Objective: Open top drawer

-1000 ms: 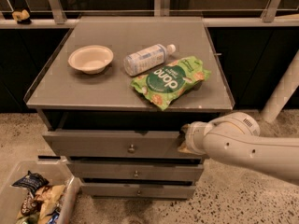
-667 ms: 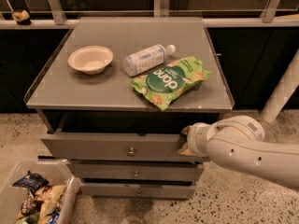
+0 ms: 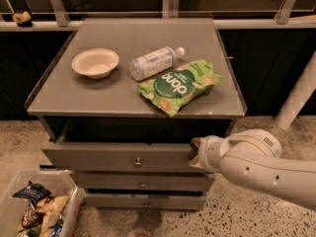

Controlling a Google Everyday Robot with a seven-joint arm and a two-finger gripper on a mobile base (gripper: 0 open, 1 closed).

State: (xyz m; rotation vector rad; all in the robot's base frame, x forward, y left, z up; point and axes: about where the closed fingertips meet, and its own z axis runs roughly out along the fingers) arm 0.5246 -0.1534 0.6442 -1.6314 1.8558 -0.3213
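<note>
The top drawer (image 3: 98, 157) is a wide grey front with a small round metal knob (image 3: 138, 162) at its centre. It stands pulled out from under the cabinet top, with a dark gap above it. My gripper (image 3: 194, 153) is at the right end of the drawer's front, at its upper edge, at the end of the white arm (image 3: 256, 167) coming in from the right. Two slimmer grey drawer fronts (image 3: 143, 183) sit below it, pushed in.
On the cabinet top (image 3: 64, 95) stand a beige bowl (image 3: 95, 62), a lying water bottle (image 3: 153, 62) and a green snack bag (image 3: 178, 84). A clear bin (image 3: 34, 206) with snack packets is on the floor at lower left. A white post (image 3: 297, 95) rises at the right.
The top drawer has slid out further toward the camera, and the gripper has moved with its right end.
</note>
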